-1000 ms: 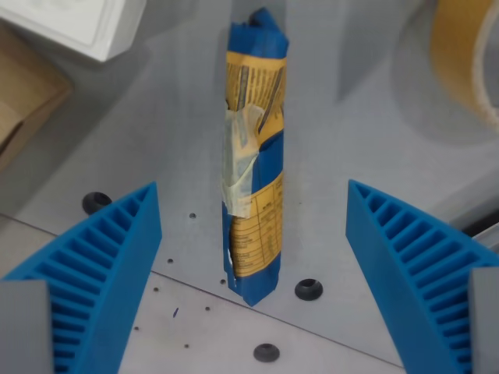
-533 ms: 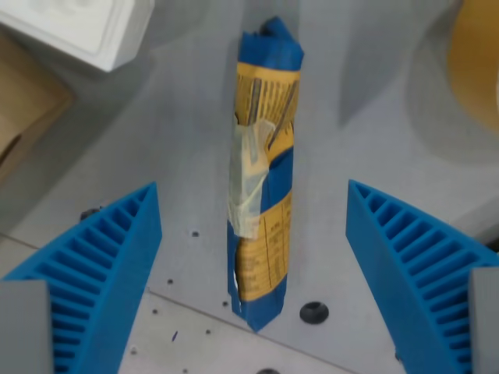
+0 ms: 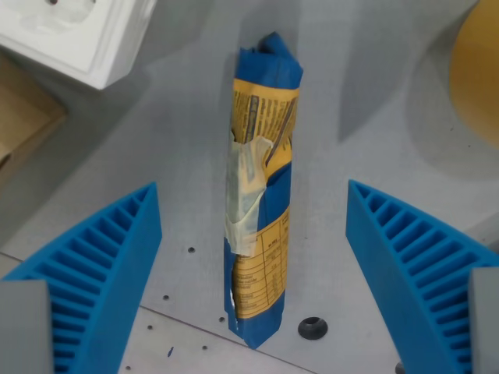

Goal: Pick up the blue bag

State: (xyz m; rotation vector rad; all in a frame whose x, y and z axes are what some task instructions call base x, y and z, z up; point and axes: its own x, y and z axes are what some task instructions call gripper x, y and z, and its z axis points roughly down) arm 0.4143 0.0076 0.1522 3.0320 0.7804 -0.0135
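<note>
The blue bag (image 3: 261,195) is a narrow rolled packet with a yellow printed label and a strip of pale tape across its middle. It lies lengthwise on the grey table (image 3: 366,156), running from top centre down to the lower centre of the wrist view. My gripper (image 3: 253,257) is open, its ribbed blue fingers (image 3: 101,273) standing wide on either side of the bag's lower half. Neither finger touches the bag.
A white power socket block sits at the top left, with a brown cardboard piece (image 3: 19,117) below it. A yellow rounded object (image 3: 475,70) is at the top right edge. A black bolt head (image 3: 313,327) sits by the bag's near end.
The camera has moved forward and lower: the bag looks larger and has slid down in the picture, and the bolt heads have left or neared the bottom edge. The fingers stayed equally wide.
</note>
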